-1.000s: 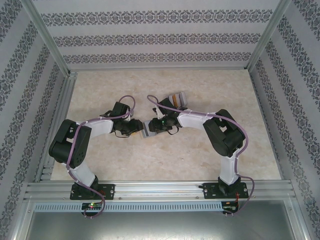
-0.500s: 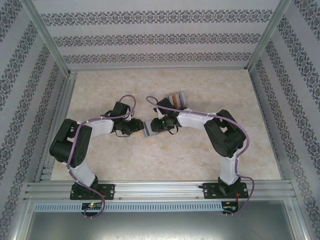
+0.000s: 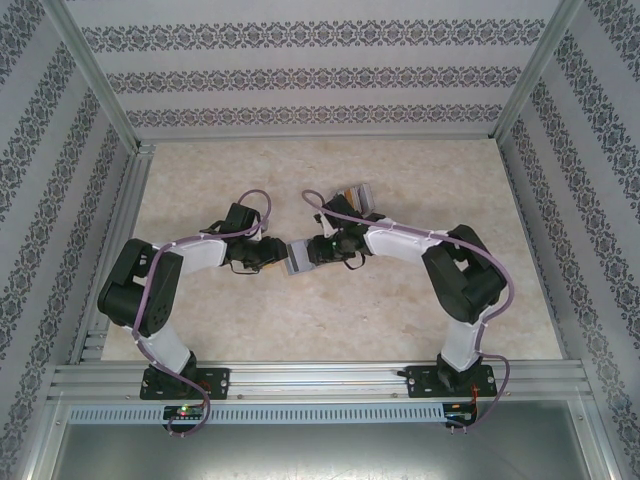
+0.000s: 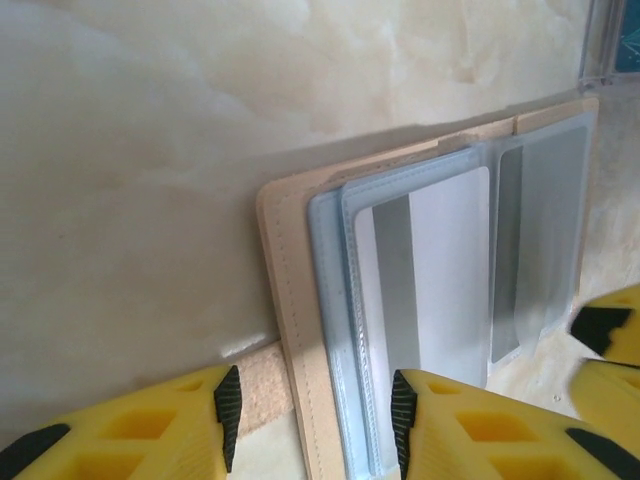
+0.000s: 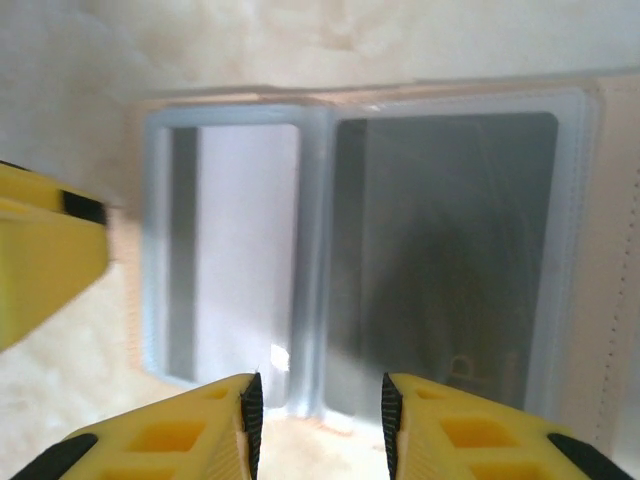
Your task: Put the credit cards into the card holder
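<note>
Card holder (image 4: 283,270) open on worktop (image 4: 150,150). Left jaws half-parted astride tan edge, grip unclear; right jaws parted over sleeves (image 5: 440,250).

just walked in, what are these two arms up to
Both arms meet over the open card holder. Two cards already sit in its clear sleeves: a white striped card and a grey card. The left gripper hangs at the holder's edge and the right gripper over the sleeves, both with jaws apart, neither holding a card.
</note>
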You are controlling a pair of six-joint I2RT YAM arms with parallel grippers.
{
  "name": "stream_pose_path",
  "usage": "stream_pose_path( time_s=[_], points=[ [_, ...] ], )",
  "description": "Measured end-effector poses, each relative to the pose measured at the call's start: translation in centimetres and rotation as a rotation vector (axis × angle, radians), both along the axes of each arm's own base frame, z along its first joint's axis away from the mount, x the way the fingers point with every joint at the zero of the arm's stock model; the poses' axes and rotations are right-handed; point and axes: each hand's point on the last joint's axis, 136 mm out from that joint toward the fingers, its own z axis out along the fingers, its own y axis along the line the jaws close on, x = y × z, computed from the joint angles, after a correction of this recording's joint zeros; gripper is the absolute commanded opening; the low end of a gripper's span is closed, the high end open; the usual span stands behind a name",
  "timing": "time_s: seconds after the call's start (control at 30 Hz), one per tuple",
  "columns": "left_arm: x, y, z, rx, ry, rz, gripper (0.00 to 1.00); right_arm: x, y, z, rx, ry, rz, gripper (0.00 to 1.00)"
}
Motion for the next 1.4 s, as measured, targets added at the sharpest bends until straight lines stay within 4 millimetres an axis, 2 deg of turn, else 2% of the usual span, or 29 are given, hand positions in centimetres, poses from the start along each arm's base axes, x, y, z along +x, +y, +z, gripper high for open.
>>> stream_pose_path(
  time_s=[0.13, 0.23, 0.3, 0.4, 0.47, 0.57, 0.67, 0.77, 0.83, 1.0, 1.13, 1.4],
  points=[
    [0.9, -0.2, 1.4, 0.002, -0.016, 0.001, 0.49, 0.2, 0.5, 2.8, 0.074, -0.044, 0.006, 0.40],
    [2.8, -0.7, 3.6, -0.001, -0.071, -0.008, 0.49, -0.1, 0.2, 3.6, 0.105, -0.054, 0.001, 0.40],
    [4.4, -1.2, 5.0, -0.008, -0.112, -0.016, 0.48, -0.8, -0.4, 2.8, 0.106, -0.033, -0.010, 0.40],
    [6.3, -1.8, 5.8, -0.008, -0.144, -0.030, 0.48, -2.2, -1.3, 0.7, 0.089, 0.018, -0.025, 0.40],
    [7.1, -2.1, 5.2, -0.001, -0.140, -0.038, 0.47, -3.2, -1.9, -0.5, 0.077, 0.052, -0.033, 0.40],
    [7.4, -2.0, 3.2, 0.017, -0.100, -0.047, 0.45, -4.0, -2.4, -1.6, 0.073, 0.084, -0.049, 0.40],
    [6.7, -1.7, 1.6, 0.036, -0.051, -0.056, 0.38, -3.6, -2.1, -2.0, 0.087, 0.081, -0.059, 0.40],
    [5.7, -1.2, 0.9, 0.055, -0.032, -0.061, 0.38, -3.0, -1.7, -2.5, 0.101, 0.075, -0.070, 0.40],
    [4.2, -0.5, 0.4, 0.066, -0.011, -0.056, 0.38, -2.8, -1.5, -3.2, 0.100, 0.079, -0.075, 0.39],
    [0.5, 0.8, -0.6, 0.076, 0.039, -0.050, 0.38, -1.5, -0.9, -3.1, 0.113, 0.075, -0.092, 0.40],
    [-1.6, 1.2, -0.8, 0.052, 0.051, -0.038, 0.39, -0.1, -0.1, -3.1, 0.118, 0.069, -0.094, 0.40],
    [-3.0, 0.6, -0.6, -0.003, 0.039, 0.014, 0.40, 3.4, 2.2, -2.8, 0.135, 0.061, -0.094, 0.40]
  ],
)
